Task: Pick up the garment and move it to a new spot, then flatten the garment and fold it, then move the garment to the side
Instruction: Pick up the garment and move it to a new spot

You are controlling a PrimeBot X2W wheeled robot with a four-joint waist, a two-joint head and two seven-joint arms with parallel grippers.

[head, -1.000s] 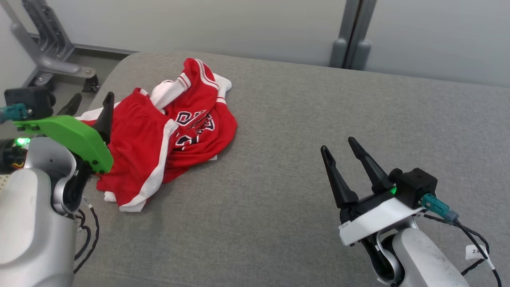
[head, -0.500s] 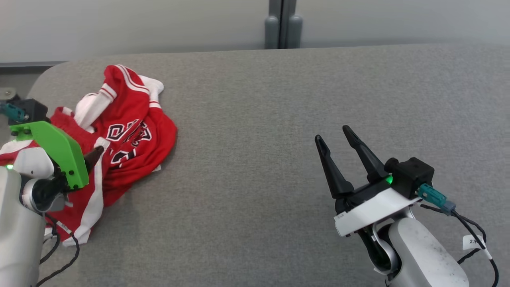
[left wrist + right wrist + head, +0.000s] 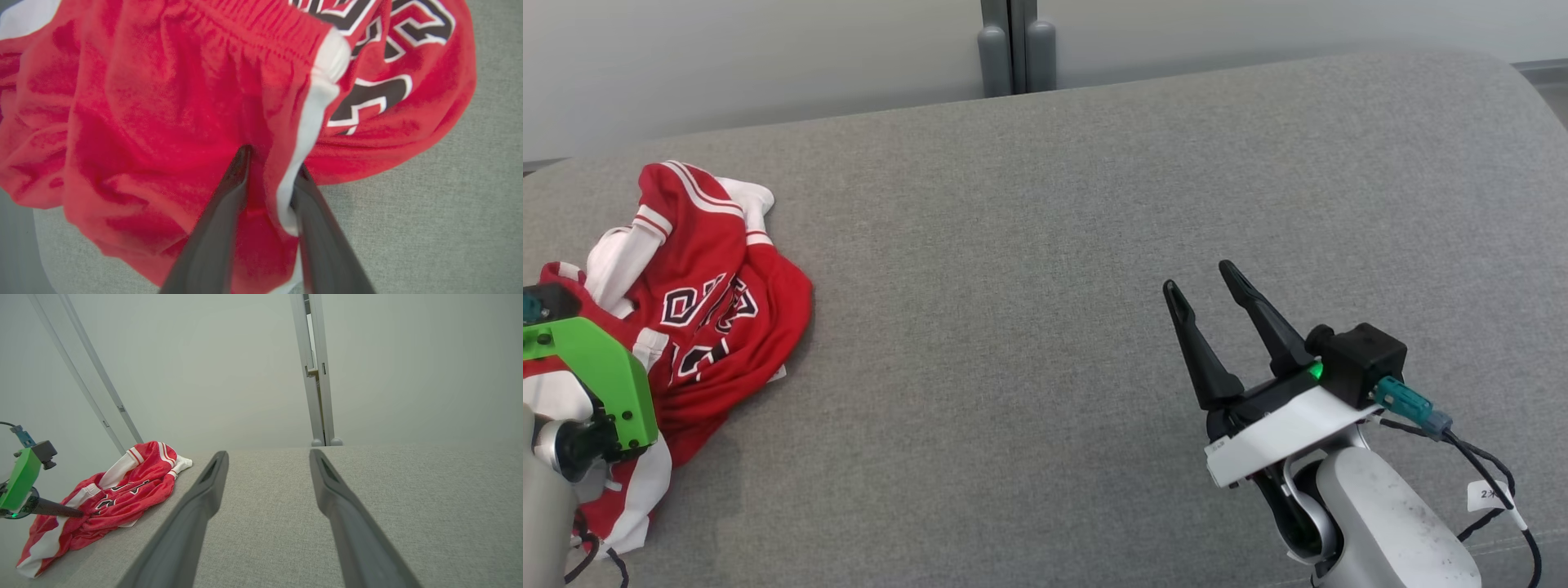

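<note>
A crumpled red garment [image 3: 711, 310] with white trim and black lettering lies at the left end of the grey cushioned surface [image 3: 1029, 343]. In the left wrist view my left gripper [image 3: 273, 161] is pressed into the garment [image 3: 163, 102], its two fingers drawn close with a fold of red cloth and a white stripe pinched between them. In the head view its green wrist mount [image 3: 596, 367] covers the fingers. From the right wrist view one dark left finger [image 3: 57, 509] reaches into the garment [image 3: 118, 490]. My right gripper [image 3: 1199, 276] stands open and empty over bare cushion at the right [image 3: 267, 454].
The cushion's left edge runs just beyond the garment, and its rounded far right corner [image 3: 1515, 73] is in sight. A pale wall with a grey vertical post [image 3: 1010, 45] stands behind. Wide bare cushion stretches between the garment and my right gripper.
The head camera has swung right, shifting the whole picture left. My left gripper has dropped from above the garment's edge into the cloth and its fingers have drawn together. The right gripper has moved sideways.
</note>
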